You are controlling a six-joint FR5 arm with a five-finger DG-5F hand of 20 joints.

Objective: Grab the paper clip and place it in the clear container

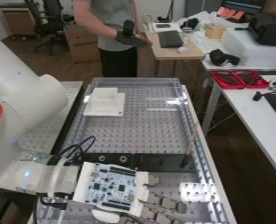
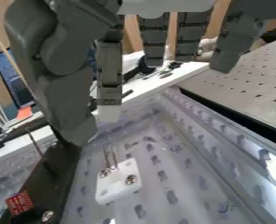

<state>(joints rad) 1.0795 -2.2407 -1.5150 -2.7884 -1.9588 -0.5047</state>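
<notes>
Part of the hand (image 1: 168,203) is cropped in both views.

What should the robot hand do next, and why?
Probably ease the hand closer to the two thin metal prongs, maybe the paper clip. They stand up from a small white block, and the hand's straight fingers seem empty and short of them.
</notes>
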